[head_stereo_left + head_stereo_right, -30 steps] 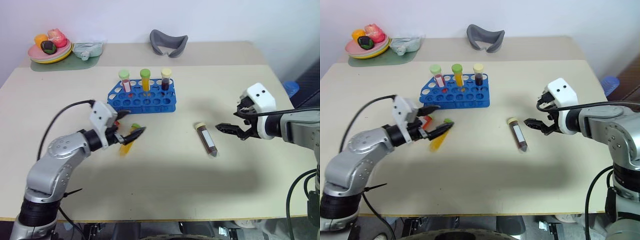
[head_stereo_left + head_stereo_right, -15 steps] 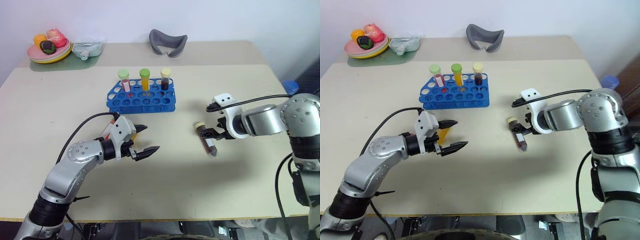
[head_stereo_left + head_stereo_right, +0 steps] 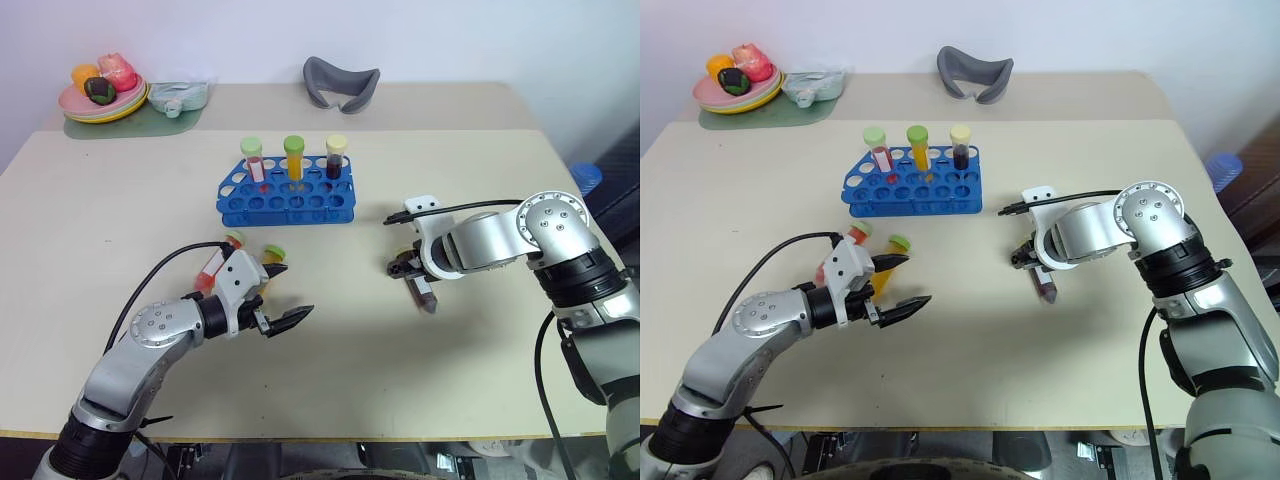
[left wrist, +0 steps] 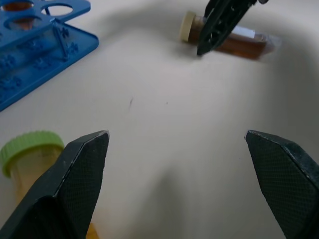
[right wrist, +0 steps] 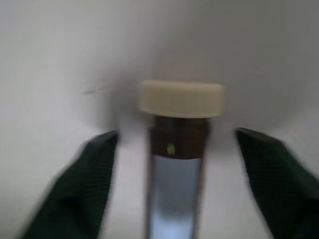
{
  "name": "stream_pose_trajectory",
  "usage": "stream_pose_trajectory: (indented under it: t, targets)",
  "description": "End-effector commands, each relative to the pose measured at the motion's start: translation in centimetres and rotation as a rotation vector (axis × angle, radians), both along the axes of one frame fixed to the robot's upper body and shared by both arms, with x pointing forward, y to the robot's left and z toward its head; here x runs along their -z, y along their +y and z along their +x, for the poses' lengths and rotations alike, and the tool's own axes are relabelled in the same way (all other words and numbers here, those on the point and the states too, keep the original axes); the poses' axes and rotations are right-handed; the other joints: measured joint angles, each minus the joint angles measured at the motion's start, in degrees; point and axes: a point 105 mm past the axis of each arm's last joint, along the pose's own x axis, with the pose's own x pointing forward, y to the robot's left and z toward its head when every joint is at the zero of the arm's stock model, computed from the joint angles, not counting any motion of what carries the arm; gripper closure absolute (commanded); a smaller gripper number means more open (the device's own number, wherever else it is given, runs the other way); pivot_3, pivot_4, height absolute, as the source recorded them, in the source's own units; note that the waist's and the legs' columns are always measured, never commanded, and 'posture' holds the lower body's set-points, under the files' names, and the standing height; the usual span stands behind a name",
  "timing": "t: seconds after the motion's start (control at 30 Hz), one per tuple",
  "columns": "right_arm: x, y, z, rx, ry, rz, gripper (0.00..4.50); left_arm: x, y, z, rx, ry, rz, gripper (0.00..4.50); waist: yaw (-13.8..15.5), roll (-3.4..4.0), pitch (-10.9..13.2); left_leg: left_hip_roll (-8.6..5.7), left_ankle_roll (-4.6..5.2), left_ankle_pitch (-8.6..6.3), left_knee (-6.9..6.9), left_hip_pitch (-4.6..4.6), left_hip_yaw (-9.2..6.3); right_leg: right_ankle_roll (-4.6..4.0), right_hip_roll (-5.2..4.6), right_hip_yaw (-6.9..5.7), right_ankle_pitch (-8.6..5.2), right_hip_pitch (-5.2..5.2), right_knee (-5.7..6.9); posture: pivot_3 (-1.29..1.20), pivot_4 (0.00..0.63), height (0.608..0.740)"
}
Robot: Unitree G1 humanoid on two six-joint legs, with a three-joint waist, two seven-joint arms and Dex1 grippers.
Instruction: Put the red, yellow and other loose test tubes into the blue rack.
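Note:
The blue rack stands mid-table with three capped tubes upright in its back row. A dark brown tube with a pale-yellow cap lies to its right. My right gripper points down over the cap end, open, one finger on each side and not touching. In front of the rack's left end lie a red tube and a yellow-orange tube with a green cap. My left gripper hovers open just right of them, holding nothing. Part of the yellow tube's body is hidden behind it.
A plate of toy food and a pale green item sit at the back left. A grey curved piece lies at the back centre. Bare tabletop lies between the two grippers and along the near edge.
My right gripper swung in from the right and tipped down over the brown tube's cap end, fingers narrowing. My left gripper pulled off the yellow tube toward the near edge, still open.

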Motion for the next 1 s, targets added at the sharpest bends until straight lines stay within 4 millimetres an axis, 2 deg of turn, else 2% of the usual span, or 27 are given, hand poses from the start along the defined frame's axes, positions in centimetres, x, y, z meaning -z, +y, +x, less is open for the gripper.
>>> stream_pose_trajectory:
  t: [0.03, 0.07, 0.3, 0.37, 0.47, 0.57, 0.73, 0.87, 1.0]
  targets:
    - [-0.3, 0.7, -0.2, -0.037, -0.018, -0.014, 2.86, -0.9, -0.1, -0.2, 0.005, -0.053, -0.009, 0.00, -0.10, 0.01, 0.00, 0.00, 0.00, 0.00, 0.00, 0.00, -0.01, 0.00, 0.01, 0.00, 0.00, -0.02, 0.01, 0.00, 0.150, 0.740]
    - [-0.4, 0.7, -0.3, -0.043, -0.024, -0.022, 3.32, -0.9, -0.1, -0.2, 0.005, -0.053, -0.010, 0.00, -0.10, 0.03, -0.01, 0.01, 0.00, 0.00, -0.01, 0.00, -0.01, 0.00, 0.02, 0.01, 0.00, -0.04, 0.03, 0.00, 0.150, 0.740]
    - [-1.7, 1.1, -0.1, -0.052, -0.092, -0.040, 3.32, -0.8, 0.1, 0.0, 0.007, -0.053, -0.007, 0.00, -0.06, 0.03, -0.01, 0.01, 0.00, 0.00, -0.01, -0.09, -0.01, 0.00, 0.02, 0.01, 0.00, -0.15, 0.05, 0.00, 0.150, 0.740]
    - [-4.1, 3.0, 0.2, -0.155, -0.215, 0.016, 3.32, -1.0, 0.6, 0.3, -0.021, -0.060, -0.016, 0.00, -0.10, 0.06, 0.01, 0.01, 0.00, 0.00, -0.01, -0.11, 0.00, 0.00, 0.02, 0.01, 0.00, -0.19, 0.06, 0.00, 0.150, 0.740]
    - [-8.5, 6.4, -0.1, -0.357, -0.495, 0.135, 3.32, -1.6, 1.8, 0.8, -0.090, -0.069, -0.041, 0.00, -0.14, 0.14, 0.04, 0.02, 0.00, 0.00, -0.03, -0.17, 0.01, 0.00, 0.04, 0.03, 0.00, -0.35, 0.10, 0.00, 0.150, 0.740]
    - [-11.6, 8.4, 0.0, -0.495, -0.777, 0.214, 3.32, -2.1, 2.9, 1.5, -0.163, -0.085, -0.073, 0.00, 0.07, 0.13, 0.03, 0.04, 0.00, 0.00, -0.11, -0.16, -0.03, -0.01, 0.06, -0.02, 0.00, -0.36, 0.06, 0.00, 0.150, 0.740]
    - [-12.8, 10.2, 1.7, -0.524, -1.063, 0.331, 3.32, -3.2, 4.5, 3.4, -0.313, -0.159, -0.127, 0.00, 0.16, 0.03, -0.01, 0.01, -0.01, 0.00, -0.02, -0.16, 0.00, 0.01, -0.02, -0.03, 0.01, -0.23, -0.01, 0.00, 0.150, 0.740]
    - [-12.1, 10.8, 4.5, -0.384, -1.202, 0.350, 3.32, -3.3, 5.3, 4.6, -0.412, -0.220, -0.128, 0.00, -0.37, 0.04, -0.02, 0.03, -0.04, 0.02, 0.00, -0.10, 0.02, -0.01, 0.03, 0.01, 0.02, -0.29, 0.15, 0.00, 0.150, 0.740]
    - [-11.5, 11.4, 5.6, -0.314, -1.292, 0.399, 3.32, -4.1, 5.3, 4.9, -0.445, -0.282, -0.208, 0.00, -0.13, 0.04, -0.02, 0.03, -0.08, 0.04, -0.02, -0.12, 0.03, -0.01, 0.00, 0.00, 0.02, -0.31, 0.16, 0.00, 0.150, 0.740]
